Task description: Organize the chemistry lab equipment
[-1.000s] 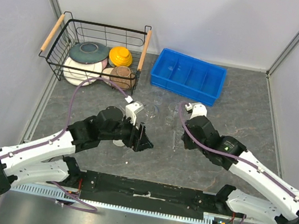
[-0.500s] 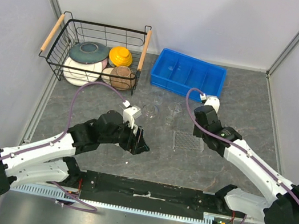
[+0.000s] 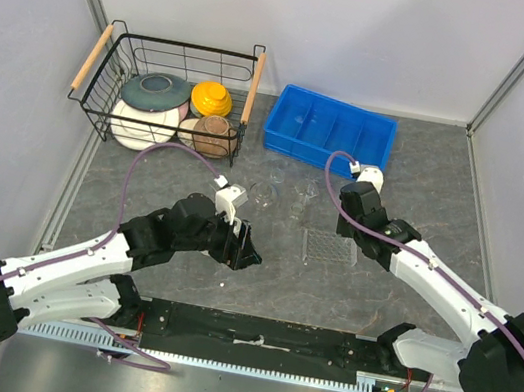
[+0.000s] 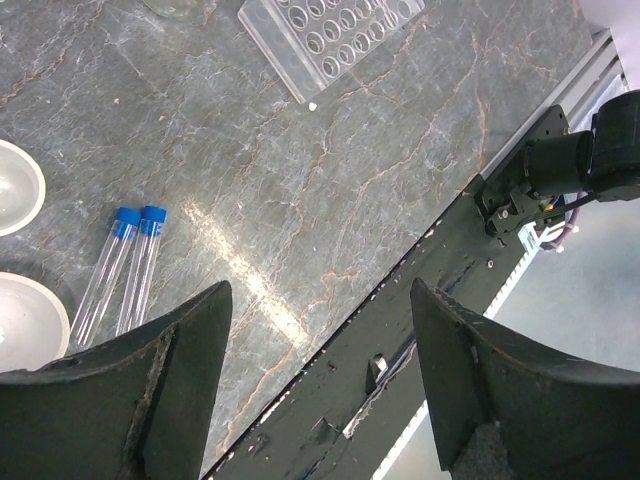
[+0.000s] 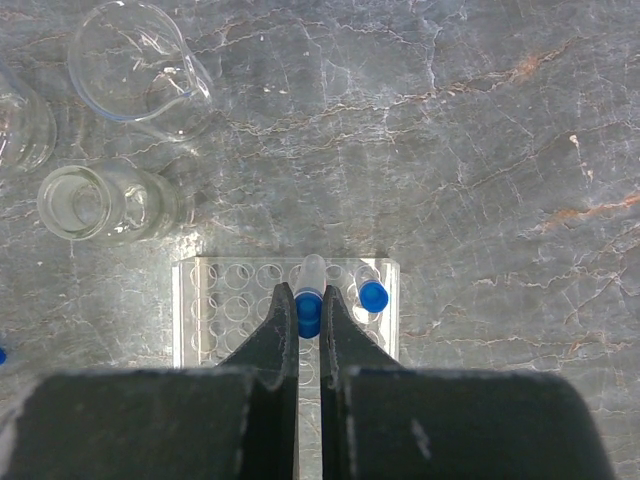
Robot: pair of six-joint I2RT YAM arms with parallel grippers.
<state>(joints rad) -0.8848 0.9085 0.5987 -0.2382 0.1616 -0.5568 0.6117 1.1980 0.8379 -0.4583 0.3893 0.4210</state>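
Right pincer (image 5: 309, 300) pinches blue-cap tube (image 5: 311, 280) over rack (image 5: 220, 300); keep it straight, push down slowly. Left pincer (image 4: 320, 290) open wide

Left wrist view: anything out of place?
Two blue-capped tubes lie flat on the table, apart from the clear rack; the right end effector holds another tube at that rack. Nothing spilled or broken.

The grey marbled table (image 3: 424, 199) carries a wire basket (image 3: 253, 88) and a blue tray (image 3: 319, 160) along its far side, a clear beaker (image 5: 135, 75), a small flask (image 5: 100, 203) and a flat gridded rack (image 3: 324, 250) near the middle, and two blue-capped tubes (image 4: 137, 268) lying side by side near two round dishes (image 4: 12, 188).
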